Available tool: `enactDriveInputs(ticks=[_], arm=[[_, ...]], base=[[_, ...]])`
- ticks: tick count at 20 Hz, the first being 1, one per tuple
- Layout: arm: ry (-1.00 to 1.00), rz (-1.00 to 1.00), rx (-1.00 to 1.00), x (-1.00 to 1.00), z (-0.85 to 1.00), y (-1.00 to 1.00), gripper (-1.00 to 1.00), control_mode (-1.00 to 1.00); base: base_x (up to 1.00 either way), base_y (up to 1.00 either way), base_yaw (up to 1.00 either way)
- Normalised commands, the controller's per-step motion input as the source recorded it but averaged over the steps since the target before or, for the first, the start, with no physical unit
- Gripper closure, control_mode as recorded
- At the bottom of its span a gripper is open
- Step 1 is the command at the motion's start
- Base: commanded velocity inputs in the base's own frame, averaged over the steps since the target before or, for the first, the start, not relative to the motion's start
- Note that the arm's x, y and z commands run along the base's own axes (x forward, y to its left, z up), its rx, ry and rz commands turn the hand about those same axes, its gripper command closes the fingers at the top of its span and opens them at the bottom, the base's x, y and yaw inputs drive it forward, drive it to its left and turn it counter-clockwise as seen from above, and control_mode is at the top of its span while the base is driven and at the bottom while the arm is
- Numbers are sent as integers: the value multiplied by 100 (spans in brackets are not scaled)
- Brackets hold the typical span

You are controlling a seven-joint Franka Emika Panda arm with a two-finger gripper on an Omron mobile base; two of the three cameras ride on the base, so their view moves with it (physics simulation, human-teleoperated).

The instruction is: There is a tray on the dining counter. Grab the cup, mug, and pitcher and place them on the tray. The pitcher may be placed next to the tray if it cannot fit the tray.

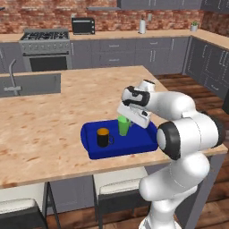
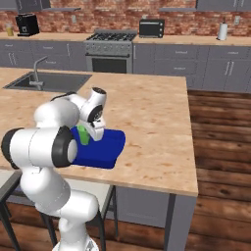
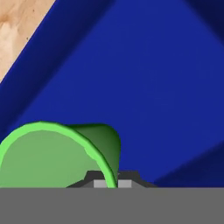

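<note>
On the light wood dining counter (image 1: 53, 116) lies the deep-blue tray (image 1: 136, 145) (image 2: 108, 149) (image 3: 144, 78). The black mug (image 1: 103, 137) with its orange inside stands upright in the tray's left part. Just to its right is the green cup (image 1: 123, 127) (image 2: 84, 136) (image 3: 48, 157), upright over the tray floor. My gripper (image 1: 124, 118) (image 3: 107, 180) comes down from above and is shut on the cup's rim, one finger inside and one outside. Whether the cup rests on the tray floor I cannot tell. The pitcher is out of view.
A sink with a faucet (image 1: 13, 82) (image 2: 37, 73) is set into the counter's far left. Stools (image 1: 118, 185) stand under the near edge. The counter ends well to the right of the tray (image 1: 210, 150). A stove (image 1: 44, 49) and cabinets line the brick wall.
</note>
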Motion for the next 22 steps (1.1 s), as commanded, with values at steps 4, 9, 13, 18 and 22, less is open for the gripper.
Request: enactDriveInputs(ticks=[4,9,13,18,22], arm=[[0,0,0,43,-24,12,100,-100],[1,0,0,36,-23,30,100,-100],[1,0,0,31,-19,30,100,-100],[4,0,0,23,-16,32,100,-100],[0,0,-1,24,-18,26,100,-100]], base=[[0,0,0],[0,0,0],[0,0,0],[0,0,0],[0,0,0]])
